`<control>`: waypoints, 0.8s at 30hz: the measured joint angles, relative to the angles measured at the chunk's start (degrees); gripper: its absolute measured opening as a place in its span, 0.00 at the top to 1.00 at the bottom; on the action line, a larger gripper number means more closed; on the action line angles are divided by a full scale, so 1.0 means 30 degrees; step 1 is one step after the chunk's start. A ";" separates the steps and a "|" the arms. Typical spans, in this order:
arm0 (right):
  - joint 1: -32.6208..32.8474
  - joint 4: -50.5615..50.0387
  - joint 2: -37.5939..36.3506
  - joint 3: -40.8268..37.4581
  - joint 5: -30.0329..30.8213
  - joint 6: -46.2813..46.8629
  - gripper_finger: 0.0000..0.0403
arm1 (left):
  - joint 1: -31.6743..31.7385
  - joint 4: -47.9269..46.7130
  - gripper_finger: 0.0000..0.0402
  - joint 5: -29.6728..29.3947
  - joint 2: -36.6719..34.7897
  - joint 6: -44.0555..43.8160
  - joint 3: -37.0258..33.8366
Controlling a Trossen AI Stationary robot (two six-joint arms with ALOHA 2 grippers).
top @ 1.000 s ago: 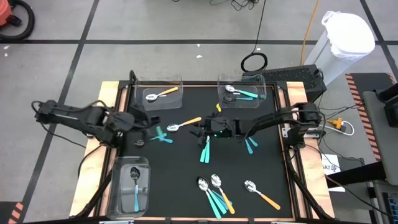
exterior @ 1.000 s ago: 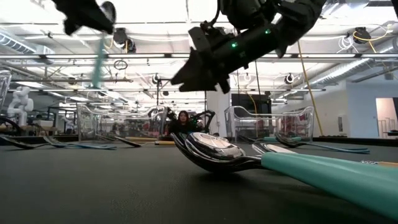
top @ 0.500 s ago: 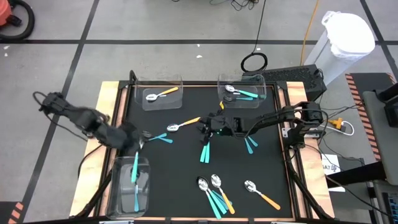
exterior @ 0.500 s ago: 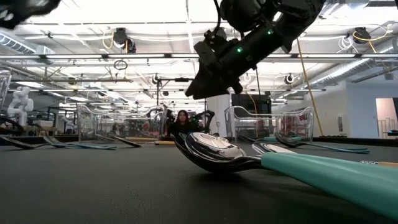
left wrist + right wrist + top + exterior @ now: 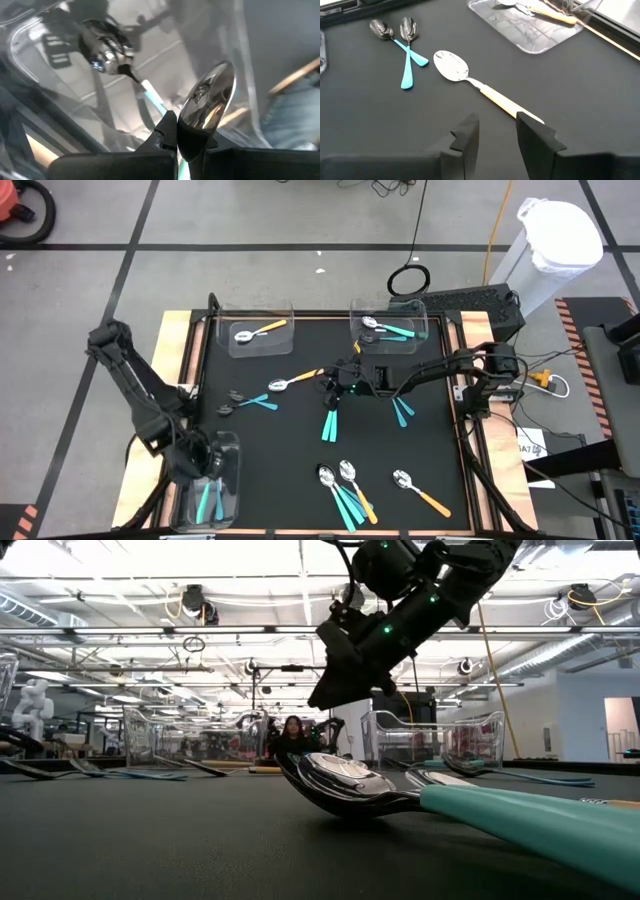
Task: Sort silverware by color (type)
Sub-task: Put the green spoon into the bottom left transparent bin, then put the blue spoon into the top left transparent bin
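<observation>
Sorting is under way but far from finished, judging by how the spoons lie. At the near left corner, the left gripper (image 5: 197,463) hangs over the clear bin (image 5: 230,442) there, its fingers clamped on a light blue spoon (image 5: 207,102) whose bowl stands up past the fingertips in the left wrist view, handle running down between them; another light blue spoon (image 5: 218,498) already lies in that bin, its long axis running front to back. The far left bin (image 5: 222,313) holds one orange spoon (image 5: 258,331), lying crosswise with its bowl to the left. On the black mat (image 5: 290,440) just in front of that, two crossed blue spoons (image 5: 262,401) and a loose orange spoon (image 5: 295,379) wait unsorted; the orange one lies aslant, bowl to the left and handle toward the right arm. The right gripper (image 5: 335,381) hovers at that handle's tip, its fingers partly apart and holding nothing, the handle end lying in line with the gap in the right wrist view. A teal pair (image 5: 331,423) lies below it, long axis front to back. The far right bin (image 5: 436,320) holds a few teal spoons. Nearer the front, a mixed cluster (image 5: 345,485) and a lone orange spoon (image 5: 420,491) remain, so I judge roughly two thirds still to sort.
</observation>
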 joint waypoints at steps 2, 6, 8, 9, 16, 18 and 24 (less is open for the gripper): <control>0.0000 0.0066 0.0000 0.0000 -0.0001 0.0041 0.71 | -0.0106 -0.0007 0.98 -0.0056 0.0631 -0.0037 0.0000; 0.0007 0.0326 0.0004 0.0000 -0.0019 -0.0067 0.69 | -0.0146 -0.0002 0.97 -0.0412 0.1394 0.0181 0.0000; 0.0086 0.0481 0.0007 0.0000 -0.0054 -0.0087 0.68 | -0.0146 0.0085 0.93 -0.0550 0.1507 0.0533 0.0000; 0.0115 0.0461 0.0007 0.0000 -0.0058 -0.0311 0.67 | -0.0146 0.0076 0.91 -0.0559 0.1549 0.0595 0.0000; 0.0535 0.0434 0.0029 0.0000 -0.0095 -0.1212 0.57 | -0.0139 -0.0174 0.68 -0.0474 0.1445 0.1194 0.0000; 0.0607 0.0381 0.0029 0.0000 -0.0639 -0.1839 0.55 | -0.0139 -0.0391 0.63 -0.0420 0.1216 0.1194 0.0000; 0.0670 0.1343 0.0029 -0.0015 -0.3542 -0.5045 0.51 | -0.0139 -0.1158 0.55 -0.1198 -0.0418 0.1593 0.0000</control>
